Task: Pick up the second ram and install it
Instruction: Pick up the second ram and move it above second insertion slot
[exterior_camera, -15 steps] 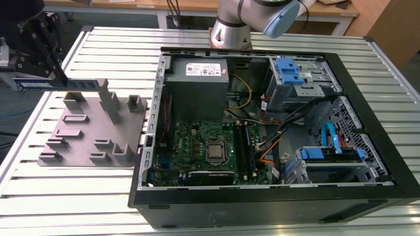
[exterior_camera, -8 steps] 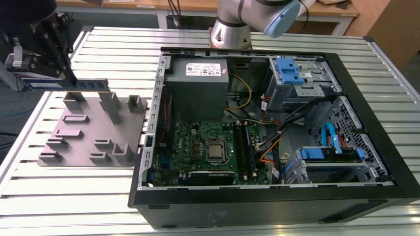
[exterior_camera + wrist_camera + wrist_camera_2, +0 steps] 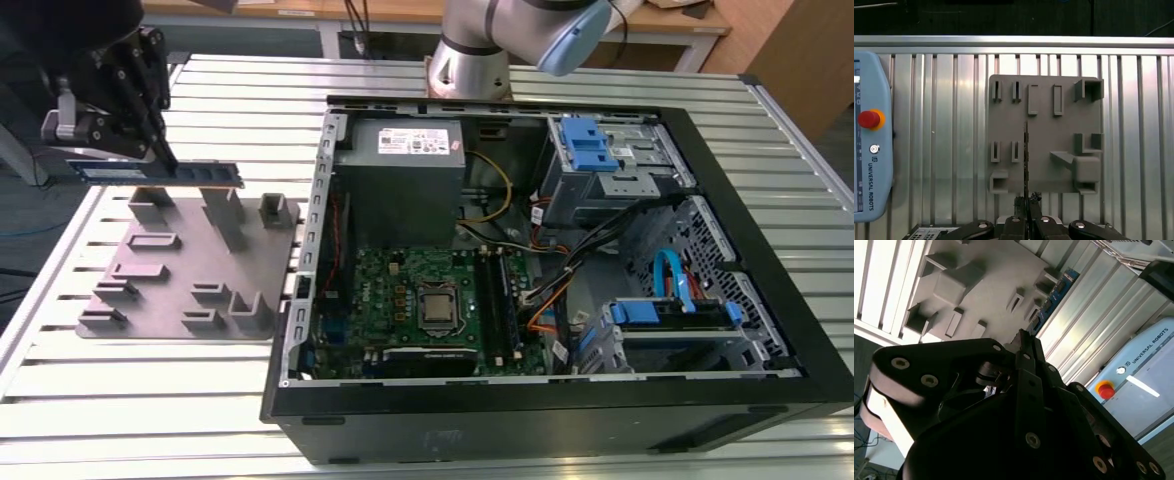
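Second ram (image 3: 180,173) clamped in closed gripper (image 3: 163,156), held level over grey fixture plate (image 3: 167,275), beside open computer case (image 3: 534,430).

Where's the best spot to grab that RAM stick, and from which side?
Pinch the second ram across its flat faces, around mid-length at the upper long edge, coming from above: it is a thin board on edge, level, so the faces give the flattest contact. The gripper holds it so, over the fixture plate.
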Tool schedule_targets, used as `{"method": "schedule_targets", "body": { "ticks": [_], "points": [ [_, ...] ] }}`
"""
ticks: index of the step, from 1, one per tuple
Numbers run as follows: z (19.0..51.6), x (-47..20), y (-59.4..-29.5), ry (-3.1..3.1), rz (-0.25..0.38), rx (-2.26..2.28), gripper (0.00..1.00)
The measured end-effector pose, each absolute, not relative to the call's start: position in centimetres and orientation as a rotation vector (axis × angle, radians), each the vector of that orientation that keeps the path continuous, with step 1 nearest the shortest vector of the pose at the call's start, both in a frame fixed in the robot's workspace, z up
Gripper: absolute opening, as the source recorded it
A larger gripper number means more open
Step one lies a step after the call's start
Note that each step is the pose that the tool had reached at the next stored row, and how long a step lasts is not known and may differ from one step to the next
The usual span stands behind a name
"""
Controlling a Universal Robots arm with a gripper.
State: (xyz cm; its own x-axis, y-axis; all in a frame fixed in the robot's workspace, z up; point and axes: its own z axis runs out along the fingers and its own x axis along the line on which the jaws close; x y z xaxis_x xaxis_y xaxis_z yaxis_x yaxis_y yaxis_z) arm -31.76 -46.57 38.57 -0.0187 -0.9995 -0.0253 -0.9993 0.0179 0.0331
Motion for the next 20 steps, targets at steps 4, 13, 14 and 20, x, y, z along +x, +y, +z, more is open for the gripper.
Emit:
{"method": "schedule_targets", "body": {
  "ticks": [4,13,14,20],
  "points": [
    [38.6,-31.0,-46.6,-2.237,-0.065,2.197,0.14],
    [38.6,-29.2,-46.6,-2.237,-0.065,2.197,0.14],
    [38.6,-29.0,-46.6,-2.237,-0.065,2.197,0.14],
    [38.6,-27.9,-46.6,-2.237,-0.065,2.197,0.14]
  ]
}}
